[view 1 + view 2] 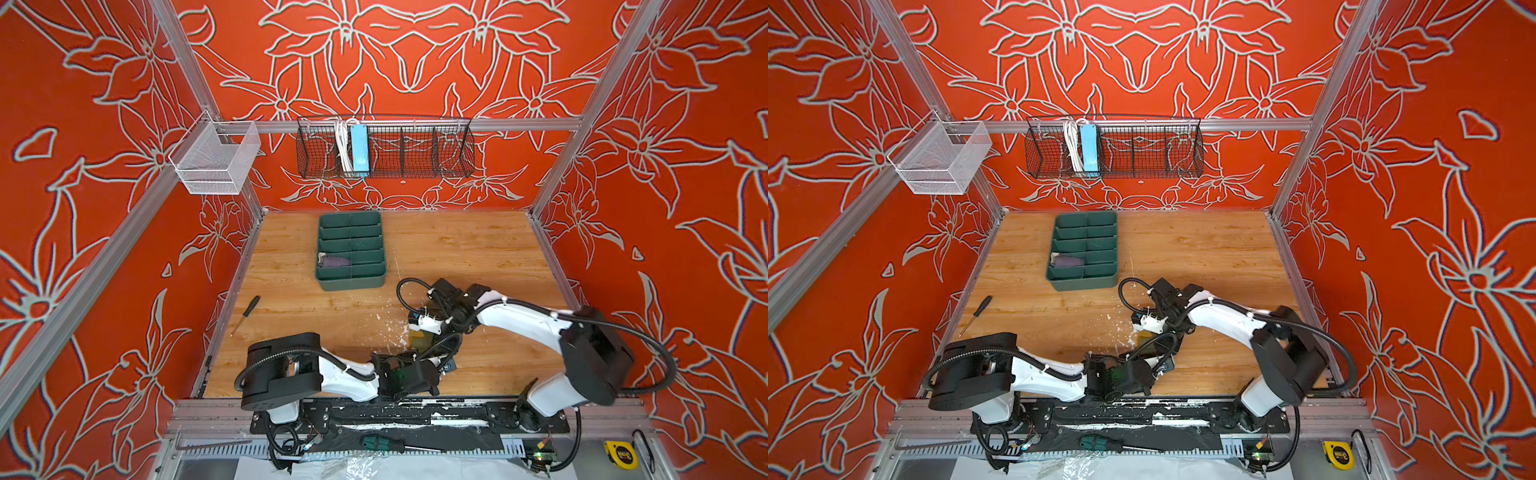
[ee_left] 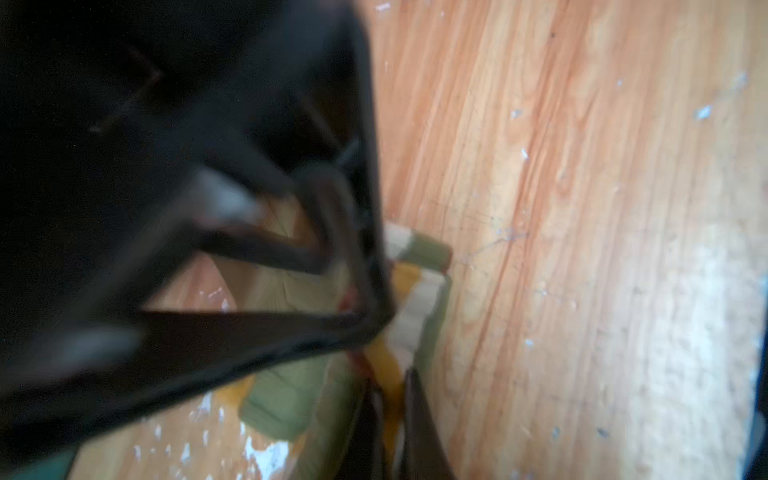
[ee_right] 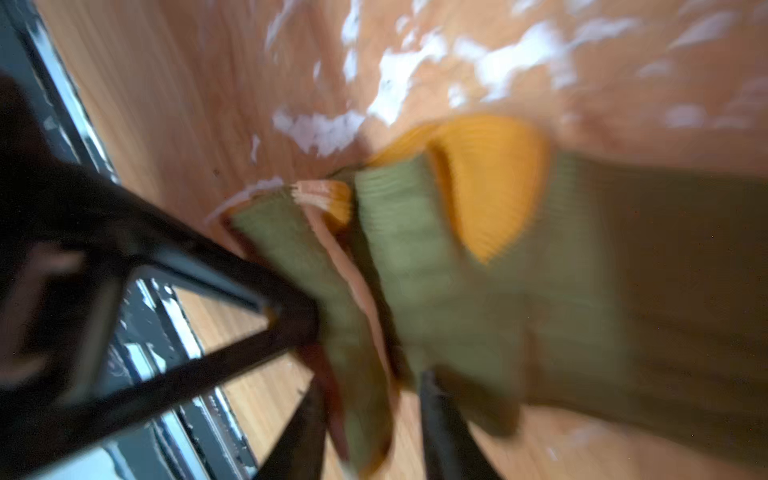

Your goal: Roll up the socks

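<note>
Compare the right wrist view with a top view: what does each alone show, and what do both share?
Only the right wrist view: the knit ribbing and folded layers of the olive sock, close up. Only a top view: the purple sock in the green tray, and a screwdriver. Both: the olive sock on the wooden table.

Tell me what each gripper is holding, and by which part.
Left gripper: shut on the olive green sock, pinching a mustard-banded fold. Right gripper: jaws straddle the same sock; whether it grips cannot be told.
</note>
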Controlling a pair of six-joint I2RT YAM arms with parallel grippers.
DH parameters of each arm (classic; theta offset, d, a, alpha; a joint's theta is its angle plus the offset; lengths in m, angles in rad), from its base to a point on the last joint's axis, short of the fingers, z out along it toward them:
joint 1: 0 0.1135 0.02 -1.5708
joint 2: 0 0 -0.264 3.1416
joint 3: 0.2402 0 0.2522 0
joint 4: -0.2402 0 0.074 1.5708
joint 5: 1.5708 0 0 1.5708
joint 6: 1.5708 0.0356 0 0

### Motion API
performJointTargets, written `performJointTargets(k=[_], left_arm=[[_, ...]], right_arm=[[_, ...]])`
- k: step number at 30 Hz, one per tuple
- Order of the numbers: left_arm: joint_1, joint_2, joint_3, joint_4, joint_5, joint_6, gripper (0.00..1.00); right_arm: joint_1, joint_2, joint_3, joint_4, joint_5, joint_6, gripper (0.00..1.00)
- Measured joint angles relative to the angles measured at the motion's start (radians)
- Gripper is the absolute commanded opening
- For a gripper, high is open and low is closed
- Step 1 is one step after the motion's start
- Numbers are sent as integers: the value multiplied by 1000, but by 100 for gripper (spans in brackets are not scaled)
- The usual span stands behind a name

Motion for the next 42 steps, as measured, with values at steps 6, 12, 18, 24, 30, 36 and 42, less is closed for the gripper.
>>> performJointTargets(k=[6,12,18,24,30,36,42], left_arm=[[14,-30,33,-142,20,-81,1],[97,-34,121,-293,188,-90,2],[271,60,308,-468,487,-115,4],[347,147,454,-617,682,-132,13],[389,255,594,-714,852,-134,26],[443,333,660,-760,1011,-127,25],[476,359,669,-768,1105,-135,25]], right_arm=[[-2,-422,-108,105,177,103,75],[-87,-776,-248,235,618,201,89],[-155,-1046,-280,423,798,159,79],[-156,-1080,-280,344,566,42,75],[-128,-950,-284,127,257,-168,72],[-12,-882,-324,71,248,-397,72],[169,-760,-378,101,340,-496,71]])
